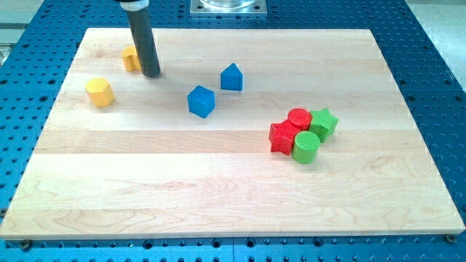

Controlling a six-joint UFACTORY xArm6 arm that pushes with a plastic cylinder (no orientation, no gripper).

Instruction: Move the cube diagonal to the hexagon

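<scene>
Searching the wooden board turns up no legible writing or labels; my tip rests at the board's ten o'clock, holding nothing, touching the partly hidden yellow block at its nine o'clock; the yellow hexagon lies at the tip's eight o'clock; the blue cube, plain and tilted cornerwise, sits at its four o'clock, unobstructed; a blue house-shaped block stands at the cube's one o'clock.

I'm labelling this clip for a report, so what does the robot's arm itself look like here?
Only the rod shows: a straight, smooth, dark grey cylinder coming in from the view's top, ending in my tip, which is flat and slightly darker. No cables, markings or labels are visible on it. A silvery metal mount sits at the view's top edge.
</scene>
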